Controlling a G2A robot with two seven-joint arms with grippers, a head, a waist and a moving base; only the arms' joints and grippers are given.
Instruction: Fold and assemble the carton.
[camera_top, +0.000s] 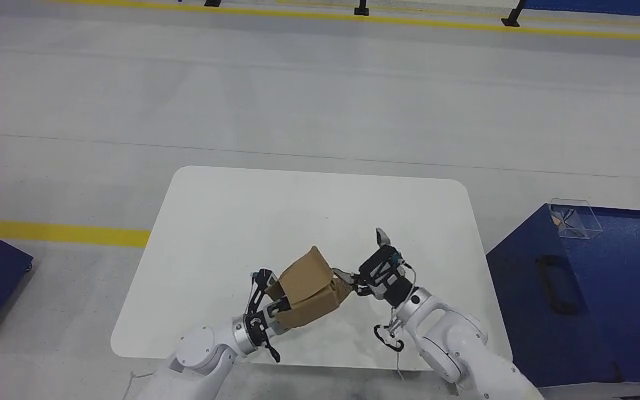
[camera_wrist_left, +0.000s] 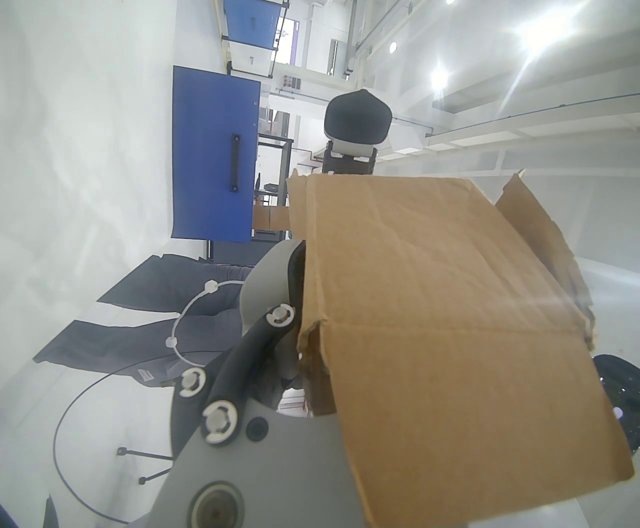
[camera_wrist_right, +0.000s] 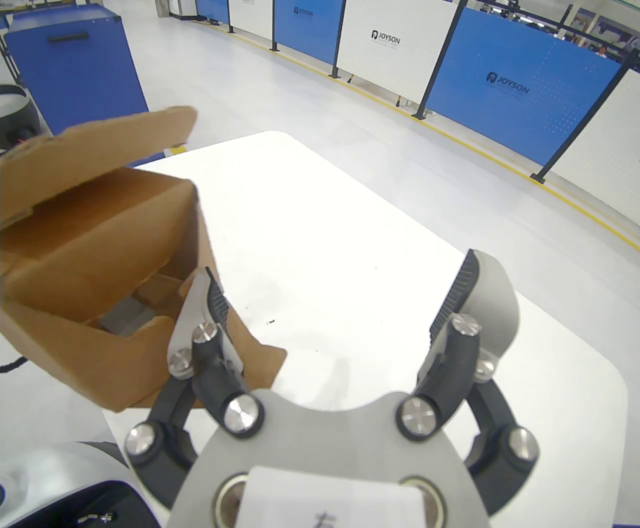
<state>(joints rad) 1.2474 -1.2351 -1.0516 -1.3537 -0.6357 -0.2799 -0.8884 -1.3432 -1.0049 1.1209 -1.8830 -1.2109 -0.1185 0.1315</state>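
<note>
A brown carton (camera_top: 312, 288) sits tilted near the front edge of the white table (camera_top: 300, 205), its open end facing my right gripper. My left gripper (camera_top: 268, 310) pinches a thin piece of cardboard at the carton's other end. In the left wrist view one grey finger (camera_wrist_left: 272, 280) lies against the carton's side wall, and a broad carton panel (camera_wrist_left: 440, 320) covers the rest. My right gripper (camera_wrist_right: 340, 267) stands open at the open end. One of its fingers (camera_wrist_right: 210, 300) touches a lower flap (camera_wrist_right: 250, 350), while the top flap (camera_wrist_right: 100, 140) sticks up loosely.
A blue cabinet (camera_top: 570, 290) stands just right of the table, with a clear plastic holder (camera_top: 575, 215) on top. The table's back half (camera_top: 320, 200) is bare. Both arms sit close to the front edge.
</note>
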